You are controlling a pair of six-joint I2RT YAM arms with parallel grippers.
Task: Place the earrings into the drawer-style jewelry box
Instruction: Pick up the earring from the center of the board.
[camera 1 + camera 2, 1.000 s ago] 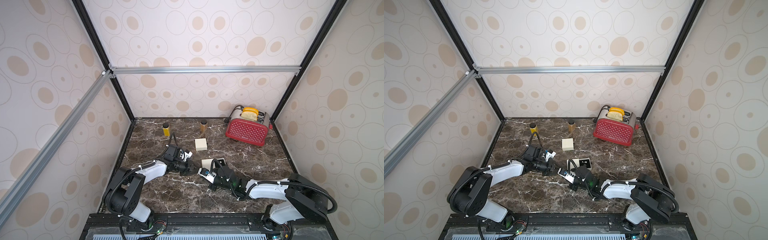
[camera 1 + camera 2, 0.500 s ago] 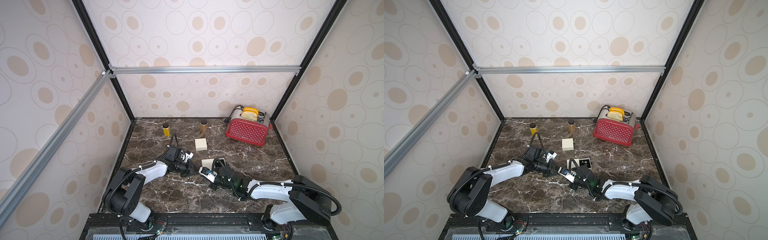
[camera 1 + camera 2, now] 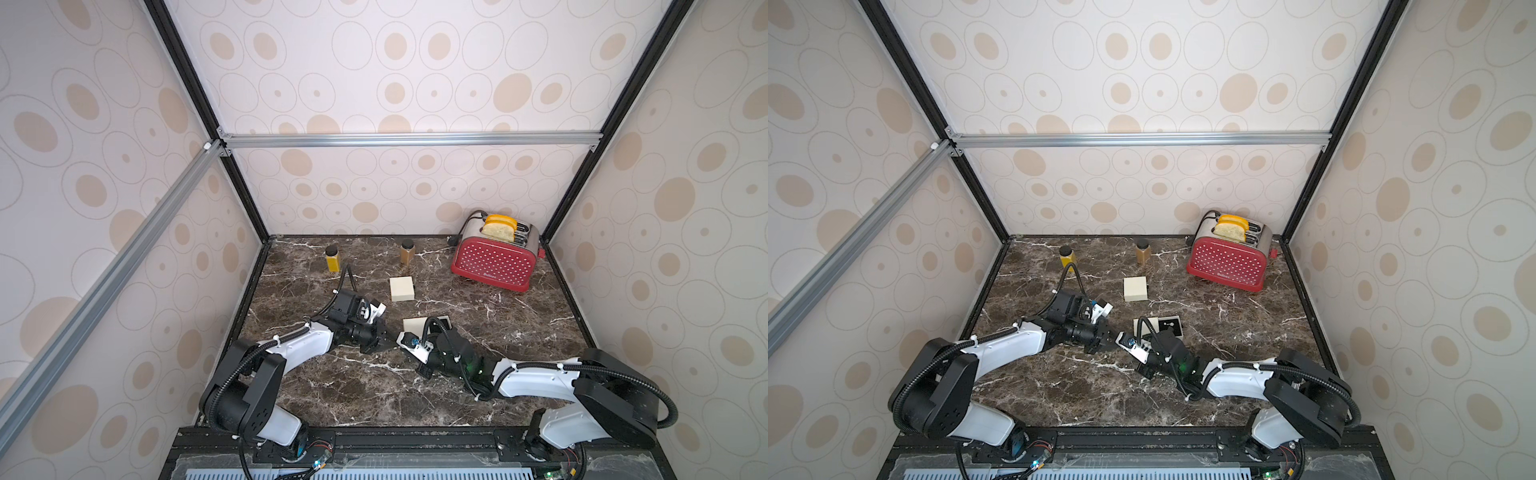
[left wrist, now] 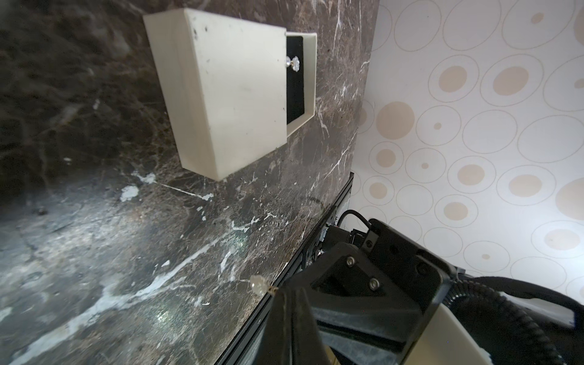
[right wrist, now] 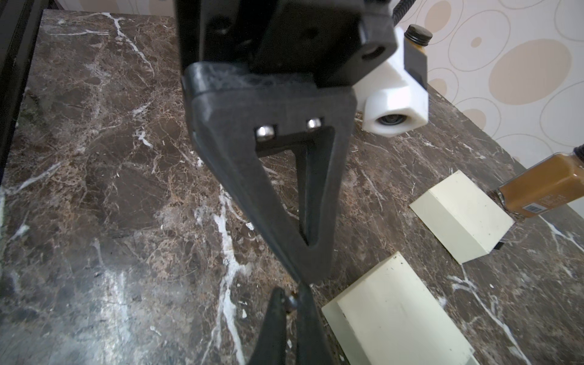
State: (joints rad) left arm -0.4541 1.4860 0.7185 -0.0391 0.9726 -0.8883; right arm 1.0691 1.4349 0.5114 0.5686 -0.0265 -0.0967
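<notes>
— Closing since a second before, had the left gripper (image 4: 279,294) pinched narrow on the earring (image 4: 256,281)?
— Yes. The right gripper (image 5: 292,299) was pinched on it too, tip to tip, near the jewelry box (image 4: 234,94). A second earring (image 4: 295,63) lay in its part-open drawer (image 4: 311,79).
— Any writing?
— The toaster (image 3: 494,262) brand was unreadable, and the brown bottle (image 5: 543,189) label showed only a barcode.

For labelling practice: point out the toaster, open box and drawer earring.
toaster (image 3: 492,264): in a top view, red side.
open box (image 4: 234,91): left wrist view, top face.
drawer earring (image 4: 295,63): left wrist view, stone.
</notes>
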